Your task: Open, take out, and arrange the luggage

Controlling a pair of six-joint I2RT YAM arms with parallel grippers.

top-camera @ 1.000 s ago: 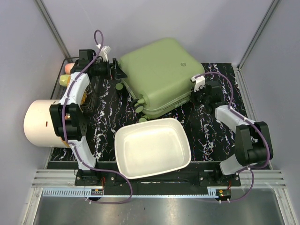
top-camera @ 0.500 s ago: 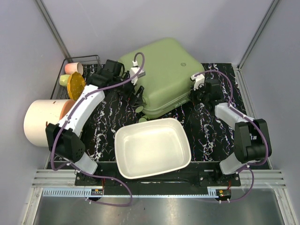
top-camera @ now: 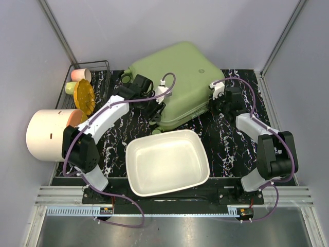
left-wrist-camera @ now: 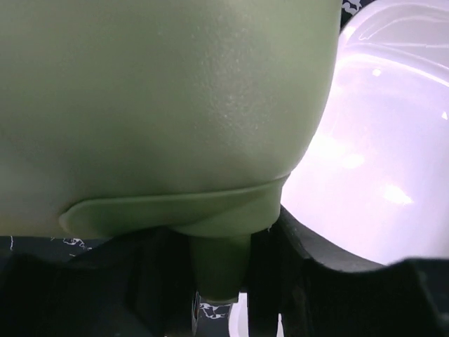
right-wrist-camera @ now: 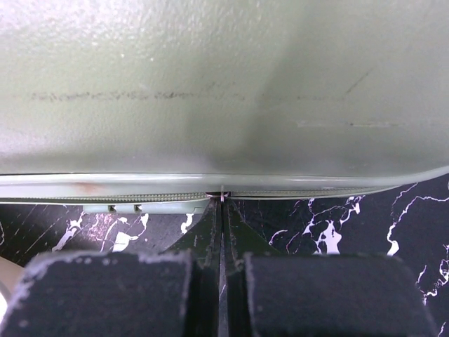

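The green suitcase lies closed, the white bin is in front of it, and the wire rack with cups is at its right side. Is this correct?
Not quite: the wire rack with cups stands at the left side of the green suitcase, not the right, as the top external view shows. The suitcase does lie closed, with the white bin in front.

My table (top-camera: 231,149) carries a black top with white veining. Pale grey walls (top-camera: 154,25) close it on three sides, with metal posts (top-camera: 57,32) in the back corners. Lighting is even and diffuse.
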